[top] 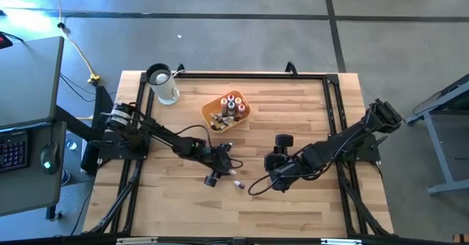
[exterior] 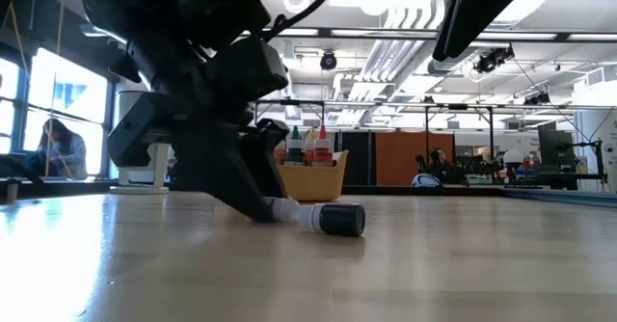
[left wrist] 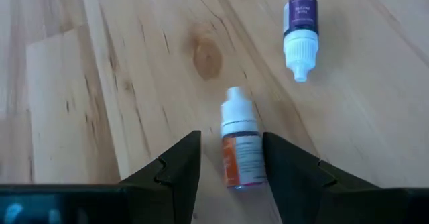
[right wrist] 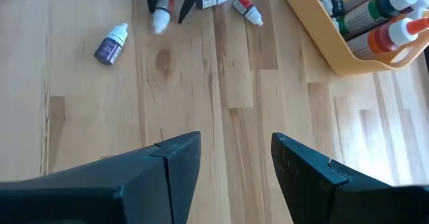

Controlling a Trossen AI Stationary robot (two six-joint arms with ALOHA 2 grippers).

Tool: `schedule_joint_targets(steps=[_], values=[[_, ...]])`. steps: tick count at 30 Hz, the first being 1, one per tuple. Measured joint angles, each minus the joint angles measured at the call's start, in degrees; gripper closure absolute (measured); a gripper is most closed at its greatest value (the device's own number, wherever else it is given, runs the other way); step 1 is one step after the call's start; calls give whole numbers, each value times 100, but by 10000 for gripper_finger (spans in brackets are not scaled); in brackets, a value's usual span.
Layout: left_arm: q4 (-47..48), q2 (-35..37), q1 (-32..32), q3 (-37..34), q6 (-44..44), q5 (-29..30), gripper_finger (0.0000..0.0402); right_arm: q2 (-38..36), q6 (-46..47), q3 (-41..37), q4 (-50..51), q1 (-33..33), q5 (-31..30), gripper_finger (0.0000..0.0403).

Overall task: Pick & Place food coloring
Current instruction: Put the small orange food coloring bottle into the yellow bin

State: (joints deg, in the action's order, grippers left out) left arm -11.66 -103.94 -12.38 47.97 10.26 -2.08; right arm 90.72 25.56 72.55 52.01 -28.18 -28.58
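Lying on the pale wood counter [top: 293, 201] in a bright workshop, four loose food coloring bottles are showing; the left claw [left wrist: 231, 167] is straddling an orange one [left wrist: 240, 150], spread, the right claw [right wrist: 234, 157] hovering spread.

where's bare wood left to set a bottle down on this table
Free: the near strip of the table, in front of both arms, and the far right stretch between the tray and the right rail. Crowded: the middle, where the left tool straddles an orange bottle, with a purple bottle and two red ones close by.
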Motion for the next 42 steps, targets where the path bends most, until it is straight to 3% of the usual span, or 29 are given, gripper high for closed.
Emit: schedule_joint_targets(steps=[12, 23, 27, 33, 36, 42], values=[[-22, -74, 0, 8, -909, -59, 250, 0, 161, 0, 7, 0, 0, 226], [-109, -94, -4, 66, -1078, 322, 334, 2, 162, -2, 7, 0, -15, 226], [149, -10, 2, 354, -1043, 1102, 327, 2, 174, -2, 4, 0, -112, 226], [1524, 77, 20, 1090, -367, 3594, 310, 2, 306, -2, 4, 0, -113, 226], [2342, 81, 181, 1518, -441, 4525, 309, 4, 310, -2, 4, 0, -85, 226], [3642, 81, 842, 2002, -1765, 4715, 308, 4, 310, -2, 3, 0, -65, 226]])
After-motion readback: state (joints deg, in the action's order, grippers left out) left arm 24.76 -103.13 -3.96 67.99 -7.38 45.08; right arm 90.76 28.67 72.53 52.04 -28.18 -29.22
